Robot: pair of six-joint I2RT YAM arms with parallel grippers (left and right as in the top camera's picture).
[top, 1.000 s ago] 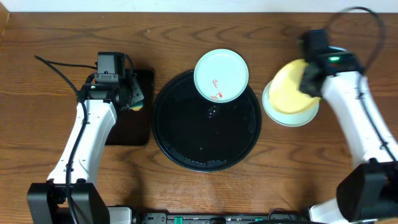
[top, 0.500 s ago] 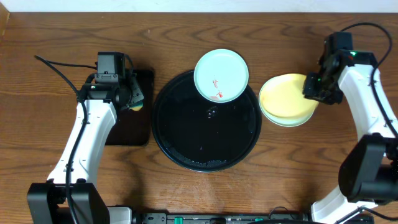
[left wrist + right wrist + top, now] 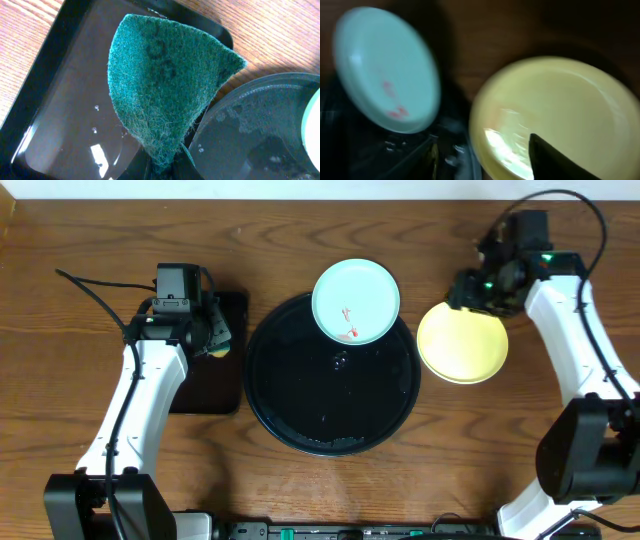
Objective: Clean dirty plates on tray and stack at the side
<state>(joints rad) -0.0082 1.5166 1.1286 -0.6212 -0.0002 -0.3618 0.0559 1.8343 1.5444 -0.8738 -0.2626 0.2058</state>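
Note:
A mint plate (image 3: 356, 301) with red smears rests on the far rim of the round black tray (image 3: 300, 410); it also shows in the right wrist view (image 3: 385, 70). A pale yellow plate (image 3: 462, 342) lies flat on a second mint plate to the right of the tray, its face clean (image 3: 565, 110). My right gripper (image 3: 465, 292) hovers over the yellow plate's far edge, open (image 3: 485, 165) and holding nothing. My left gripper (image 3: 207, 335) is shut on a teal sponge (image 3: 165, 85), pinched at the lower tip (image 3: 165, 167), above the small rectangular tray.
The small rectangular black tray (image 3: 195, 395) is wet and sits left of the round tray; its near wall shows in the left wrist view (image 3: 55, 120). The round tray's floor (image 3: 250, 135) holds water drops. Bare wood tabletop (image 3: 100, 240) surrounds everything.
My right gripper laid the yellow plate flat onto a mint plate beside the tray, let go, opened and swung back toward the far left. The left arm and sponge stayed still.

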